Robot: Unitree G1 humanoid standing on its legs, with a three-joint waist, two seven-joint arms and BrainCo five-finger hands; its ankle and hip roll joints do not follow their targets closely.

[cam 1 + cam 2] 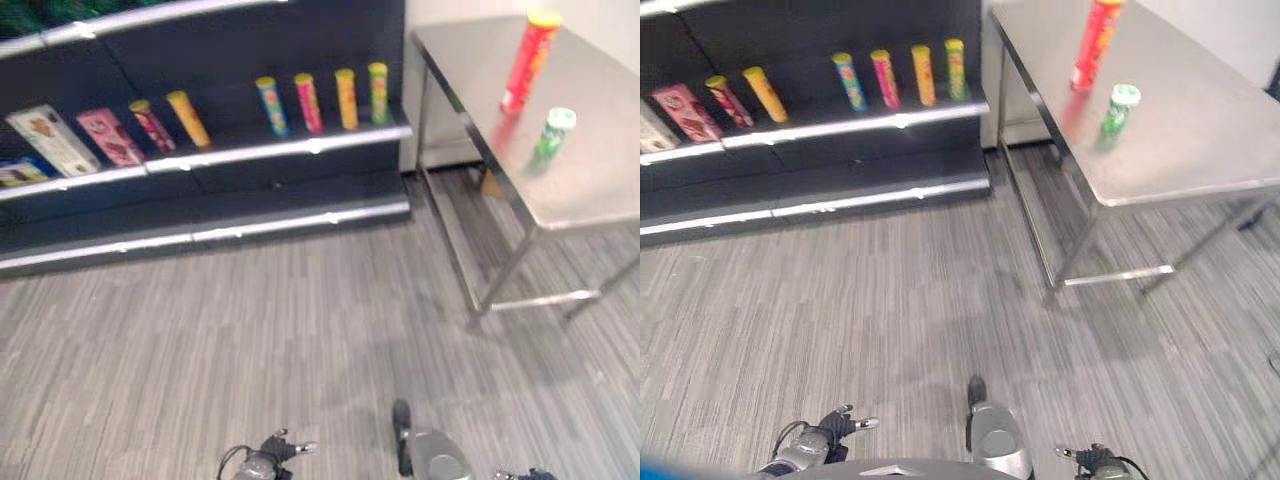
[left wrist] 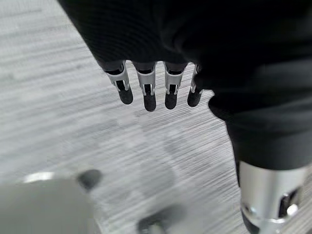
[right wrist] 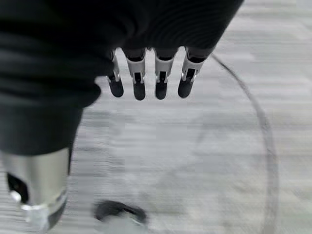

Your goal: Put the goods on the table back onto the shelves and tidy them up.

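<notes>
Two goods are seen on the steel table (image 1: 590, 190): one tall red tube with a yellow lid (image 1: 530, 60), standing upright, and one short green can with a white top (image 1: 553, 132), standing just beside it, nearer the table's front edge. The table's far right side is cut off. To the left of the table, a dark shelf unit (image 1: 300, 150) with silver-edged boards is seen. On its middle board six slim tubes are counted: four upright in a row (image 1: 322, 98) at the end nearest the table, and two leaning ones (image 1: 170, 122) further from it. Beyond these, two flat boxes (image 1: 80, 138) are propped at a slant, and a third item at the far end is cut off and cannot be made out. The floor between shelf and table is covered in grey striped carpet (image 1: 250, 330).

The left hand (image 2: 146, 90) is shown hanging over the carpet, well away from the table, its fingers straight and relaxed with nothing held. The right hand (image 3: 148, 83) is shown likewise, fingers extended and empty.
</notes>
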